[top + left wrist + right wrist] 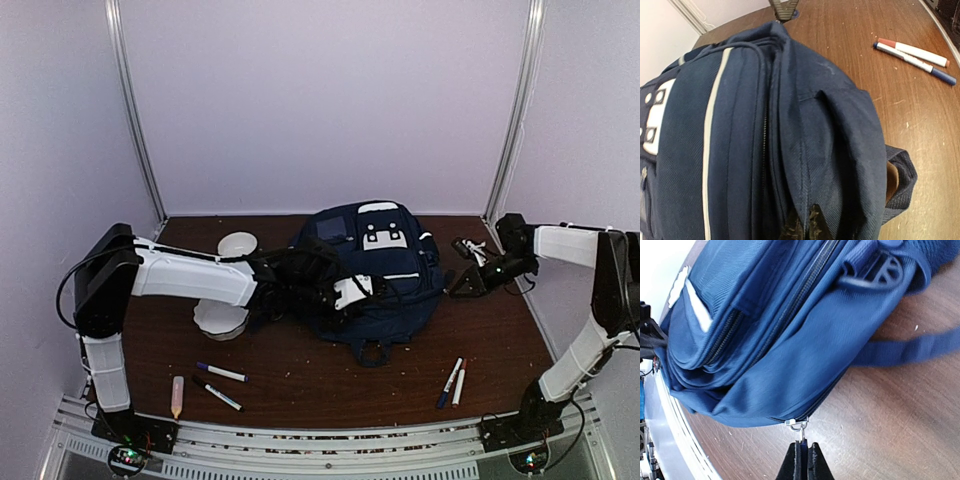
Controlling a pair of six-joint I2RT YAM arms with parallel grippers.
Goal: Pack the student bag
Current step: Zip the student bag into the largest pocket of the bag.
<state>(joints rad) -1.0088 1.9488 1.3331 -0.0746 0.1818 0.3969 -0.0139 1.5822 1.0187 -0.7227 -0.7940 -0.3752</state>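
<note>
Roughly near-far student bag [400, 300], top nearward

Pale walls [320, 100] — dark wooden table [330, 385]

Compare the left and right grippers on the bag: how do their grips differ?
The left gripper pinches a fold of the bag's blue fabric; the right gripper pinches the small metal zipper pull at the bag's edge. The left gripper reaches in over the bag, while the right gripper sits beside it, over the table. Both are shut tight.
</note>
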